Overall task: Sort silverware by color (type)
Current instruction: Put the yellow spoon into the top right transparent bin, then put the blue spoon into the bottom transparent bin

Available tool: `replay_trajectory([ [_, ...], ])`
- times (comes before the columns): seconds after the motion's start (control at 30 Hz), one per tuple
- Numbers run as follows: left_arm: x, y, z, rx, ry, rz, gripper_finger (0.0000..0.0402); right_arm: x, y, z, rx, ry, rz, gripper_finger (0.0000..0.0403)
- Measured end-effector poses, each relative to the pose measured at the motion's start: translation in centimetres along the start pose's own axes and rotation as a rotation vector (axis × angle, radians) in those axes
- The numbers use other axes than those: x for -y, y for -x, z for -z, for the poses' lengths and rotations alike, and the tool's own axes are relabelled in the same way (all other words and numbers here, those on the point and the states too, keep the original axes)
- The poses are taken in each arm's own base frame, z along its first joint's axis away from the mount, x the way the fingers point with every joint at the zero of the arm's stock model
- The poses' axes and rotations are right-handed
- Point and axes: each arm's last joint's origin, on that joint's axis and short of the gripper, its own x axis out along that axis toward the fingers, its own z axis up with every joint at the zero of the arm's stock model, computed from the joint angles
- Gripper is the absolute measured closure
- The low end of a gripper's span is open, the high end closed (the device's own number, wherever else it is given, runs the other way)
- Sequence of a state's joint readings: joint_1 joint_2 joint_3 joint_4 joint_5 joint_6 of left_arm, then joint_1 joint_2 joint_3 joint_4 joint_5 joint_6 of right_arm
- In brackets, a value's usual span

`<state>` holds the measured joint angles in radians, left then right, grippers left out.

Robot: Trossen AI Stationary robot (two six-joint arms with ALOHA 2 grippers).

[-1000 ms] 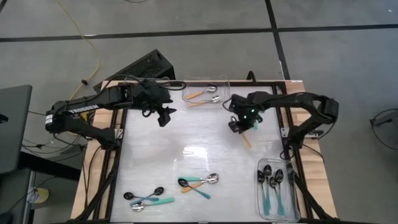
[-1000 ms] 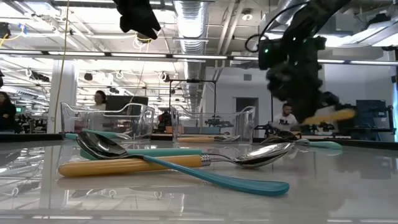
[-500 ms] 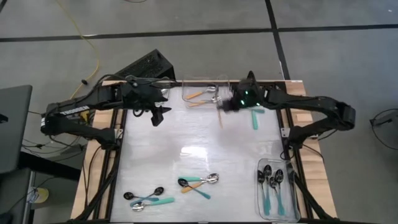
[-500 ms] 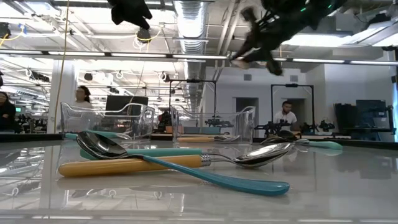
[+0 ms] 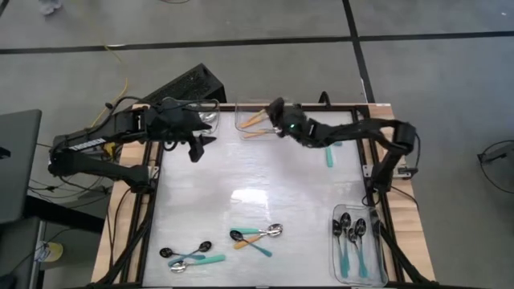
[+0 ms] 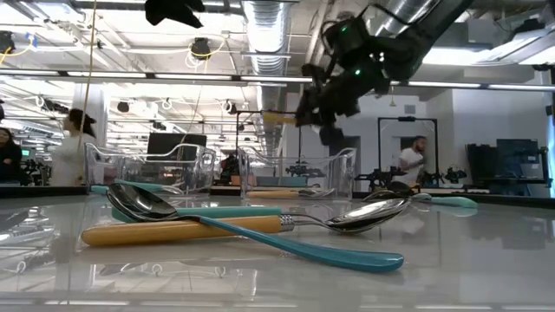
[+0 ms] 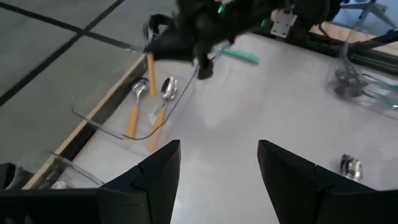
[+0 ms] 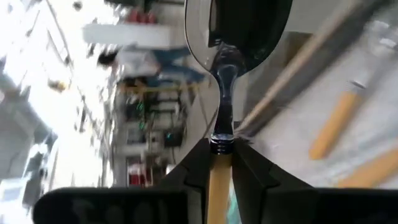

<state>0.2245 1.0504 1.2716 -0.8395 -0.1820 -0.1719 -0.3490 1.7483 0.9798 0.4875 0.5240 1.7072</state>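
Note:
My right gripper hangs in the air over the clear far bin and is shut on a spoon with an orange handle and a shiny silver bowl. Two orange-handled spoons lie in that bin. My left gripper hovers open above the table's far left part and touches nothing. A teal-handled spoon lies alone right of the bin. Teal and orange spoons lie crossed near the near edge, with more at the near left. My right gripper pinches the spoon's orange handle between its two fingers, just behind the metal neck. The handle runs back between the fingers and the bowl points away from the wrist. The spoon is lifted clear, above the far bin.
A clear bin at the near right holds several black-bowled, teal-handled spoons. Another clear bin sits under my left arm at the far left. The middle of the white table top is bare. People move in the room behind.
My right gripper has risen and swung from the table's right middle toward the far edge and left, carrying the orange spoon over the far bin. The lone teal spoon it had stood over now shows. My left gripper has drifted a little toward the left edge.

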Motion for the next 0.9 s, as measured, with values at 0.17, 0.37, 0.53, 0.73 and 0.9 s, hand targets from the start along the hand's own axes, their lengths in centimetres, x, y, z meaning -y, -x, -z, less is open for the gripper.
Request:
replay_trajectory([
  [0.17, 0.3, 0.1, 0.1, -0.001, -0.009, 0.015, 0.0204, 0.8, -0.7, 1.1, 0.037, -0.061, 0.009, 0.0331],
  [0.37, 0.7, 0.1, 0.1, -0.001, -0.020, 0.024, 0.0204, 0.9, -1.1, 1.3, 0.068, -0.063, 0.005, 0.0296],
  [0.53, 1.0, 0.2, 0.2, -0.003, -0.022, 0.036, 0.0204, 0.6, -1.1, 1.2, 0.108, -0.076, -0.022, 0.0245],
  [0.73, 1.3, 0.3, 0.3, -0.005, -0.024, 0.047, 0.0203, 0.6, -1.1, 1.2, 0.110, -0.076, -0.022, 0.0184],
  [0.9, 1.3, 0.3, 0.3, -0.003, -0.024, 0.039, 0.0203, -0.2, -0.9, 1.6, 0.080, -0.035, -0.093, 0.0165],
])
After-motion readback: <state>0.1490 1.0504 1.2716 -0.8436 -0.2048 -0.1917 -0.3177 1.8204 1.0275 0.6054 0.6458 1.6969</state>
